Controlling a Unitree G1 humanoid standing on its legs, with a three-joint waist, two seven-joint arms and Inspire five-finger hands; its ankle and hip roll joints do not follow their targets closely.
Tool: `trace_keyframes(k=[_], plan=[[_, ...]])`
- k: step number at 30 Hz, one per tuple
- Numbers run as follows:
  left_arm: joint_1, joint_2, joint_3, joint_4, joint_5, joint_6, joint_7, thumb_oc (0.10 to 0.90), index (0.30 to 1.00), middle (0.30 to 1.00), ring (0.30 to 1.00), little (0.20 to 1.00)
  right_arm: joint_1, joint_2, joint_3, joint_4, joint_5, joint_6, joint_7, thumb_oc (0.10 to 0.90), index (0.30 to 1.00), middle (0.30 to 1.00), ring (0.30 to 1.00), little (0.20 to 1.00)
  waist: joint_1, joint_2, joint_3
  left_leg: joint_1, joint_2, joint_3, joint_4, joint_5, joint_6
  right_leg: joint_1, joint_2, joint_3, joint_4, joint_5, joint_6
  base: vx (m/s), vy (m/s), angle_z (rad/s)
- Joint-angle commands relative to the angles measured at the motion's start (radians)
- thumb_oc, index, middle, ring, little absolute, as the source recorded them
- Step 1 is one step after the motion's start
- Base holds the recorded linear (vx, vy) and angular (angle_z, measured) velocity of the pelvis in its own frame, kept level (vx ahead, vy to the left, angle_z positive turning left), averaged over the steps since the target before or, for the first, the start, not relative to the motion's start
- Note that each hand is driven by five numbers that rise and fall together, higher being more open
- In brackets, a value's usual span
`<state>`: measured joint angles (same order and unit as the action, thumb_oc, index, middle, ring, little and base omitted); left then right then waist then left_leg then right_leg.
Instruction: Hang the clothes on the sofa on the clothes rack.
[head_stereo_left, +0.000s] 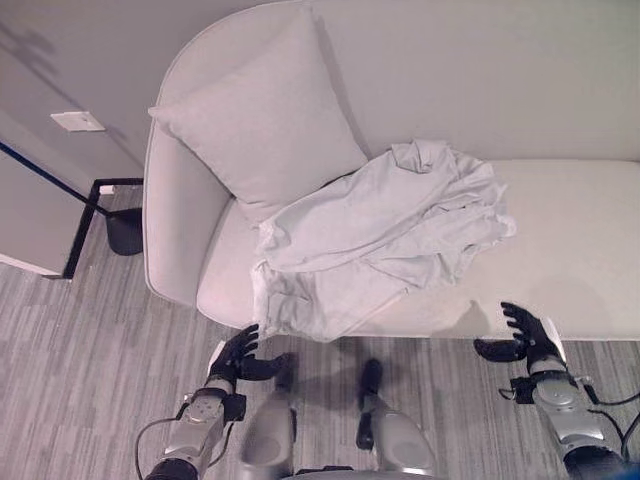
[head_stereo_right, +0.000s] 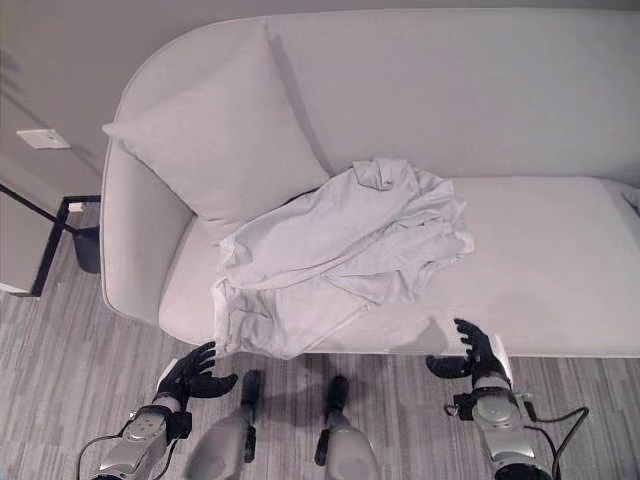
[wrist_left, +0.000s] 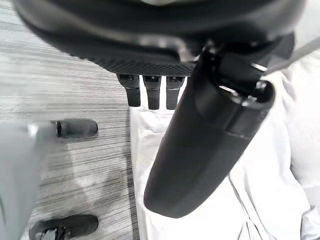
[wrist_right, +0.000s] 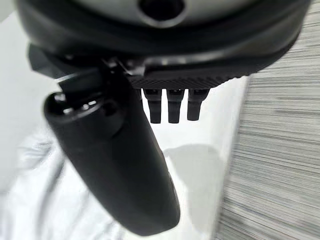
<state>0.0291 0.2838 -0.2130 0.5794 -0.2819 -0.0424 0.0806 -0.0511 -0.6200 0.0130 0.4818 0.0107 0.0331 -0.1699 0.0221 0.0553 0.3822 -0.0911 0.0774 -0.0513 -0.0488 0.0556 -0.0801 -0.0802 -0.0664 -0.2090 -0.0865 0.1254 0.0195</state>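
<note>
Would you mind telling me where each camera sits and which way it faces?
Left and right eye views: on the head, looking down at the sofa, garment, pillow; both open hands low.
Left wrist view: along the left hand toward the garment.
Right wrist view: along the right hand toward the sofa.
All share the sofa.

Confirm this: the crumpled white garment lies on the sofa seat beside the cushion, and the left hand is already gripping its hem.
Not quite. The garment lies on the sofa beside the cushion, but the left hand grips nothing: in the left eye view it is open, just short of the hem.
</note>
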Motion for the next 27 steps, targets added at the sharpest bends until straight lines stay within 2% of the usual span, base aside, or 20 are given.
trace_keyframes(k=[1,5,10,11,15,17,21,27], plan=[[0.003,0.107,0.044,-0.121,-0.049,-0.100,0.024,0.800,0.900,0.900,0.900,0.900,-0.107,-0.138,-0.007,-0.102,-0.029,-0.083,-0.068,0.800,0.900,0.900,0.900,0.900,0.045,-0.068,-0.039,-0.019,-0.034,0.044,0.019,-0.016,0.008,0.062,-0.170,0.076,0.055,-0.050,0.152,0.04,0.114,-0.78],[-0.018,0.138,0.044,-0.155,-0.059,-0.117,0.039,0.800,0.900,0.900,0.900,0.900,-0.213,-0.195,0.020,-0.050,-0.019,-0.089,-0.099,0.800,0.900,0.900,0.900,0.900,0.064,-0.087,-0.023,-0.025,-0.039,0.086,0.015,-0.030,0.020,0.026,-0.181,0.099,0.021,-0.006,0.171,0.02,0.098,-0.55],[-0.049,0.176,0.016,-0.228,-0.061,-0.140,0.063,0.800,0.900,0.900,0.900,0.900,-0.376,-0.321,0.091,0.113,-0.052,-0.072,-0.157,0.800,0.900,0.900,0.900,0.900,0.080,-0.100,0.001,-0.053,-0.045,0.091,-0.024,-0.018,0.022,-0.031,-0.188,0.090,-0.001,0.031,0.185,0.00,0.061,-0.07],[-0.068,0.195,-0.006,-0.251,-0.054,-0.149,0.066,0.800,0.900,0.900,0.900,0.900,-0.433,-0.351,0.121,0.192,-0.052,-0.063,-0.170,0.800,0.900,0.900,0.900,0.900,0.085,-0.099,0.010,-0.068,-0.047,0.085,-0.030,-0.014,0.020,-0.053,-0.188,0.090,-0.001,0.036,0.189,-0.02,0.030,0.07],[-0.080,0.214,-0.024,-0.301,-0.057,-0.156,0.068,0.800,0.900,0.900,0.900,0.900,-0.518,-0.385,0.176,0.281,-0.044,-0.061,-0.180,0.800,0.900,0.900,0.900,0.900,0.091,-0.096,0.023,-0.094,-0.049,0.077,-0.031,-0.007,0.018,-0.077,-0.189,0.086,-0.001,0.041,0.191,-0.02,0.006,0.08],[-0.101,0.253,-0.039,-0.372,-0.068,-0.167,0.077,0.800,0.900,0.900,0.900,0.900,-0.648,-0.447,0.252,0.395,-0.028,-0.055,-0.192,0.800,0.900,0.900,0.900,0.900,0.107,-0.089,0.046,-0.135,-0.052,0.062,-0.036,0.005,0.012,-0.118,-0.190,0.080,-0.001,0.051,0.197,-0.05,-0.007,0.19],[-0.094,0.271,-0.014,-0.462,-0.085,-0.181,0.087,0.800,0.900,0.900,0.900,0.900,-0.765,-0.512,0.328,0.515,-0.015,-0.052,-0.184,0.800,0.900,0.900,0.900,0.900,0.122,-0.083,0.066,-0.188,-0.058,0.051,-0.034,0.018,0.007,-0.170,-0.190,0.076,-0.001,0.064,0.207,-0.02,-0.008,0.19],[-0.077,0.289,0.021,-0.555,-0.094,-0.192,0.093,0.800,0.900,0.900,0.900,0.900,-0.861,-0.546,0.395,0.625,-0.019,-0.046,-0.177,0.800,0.900,0.900,0.900,0.900,0.146,-0.060,0.095,-0.245,-0.073,0.036,-0.029,0.031,0.002,-0.212,-0.198,0.065,-0.001,0.072,0.214,-0.01,-0.014,0.09]])
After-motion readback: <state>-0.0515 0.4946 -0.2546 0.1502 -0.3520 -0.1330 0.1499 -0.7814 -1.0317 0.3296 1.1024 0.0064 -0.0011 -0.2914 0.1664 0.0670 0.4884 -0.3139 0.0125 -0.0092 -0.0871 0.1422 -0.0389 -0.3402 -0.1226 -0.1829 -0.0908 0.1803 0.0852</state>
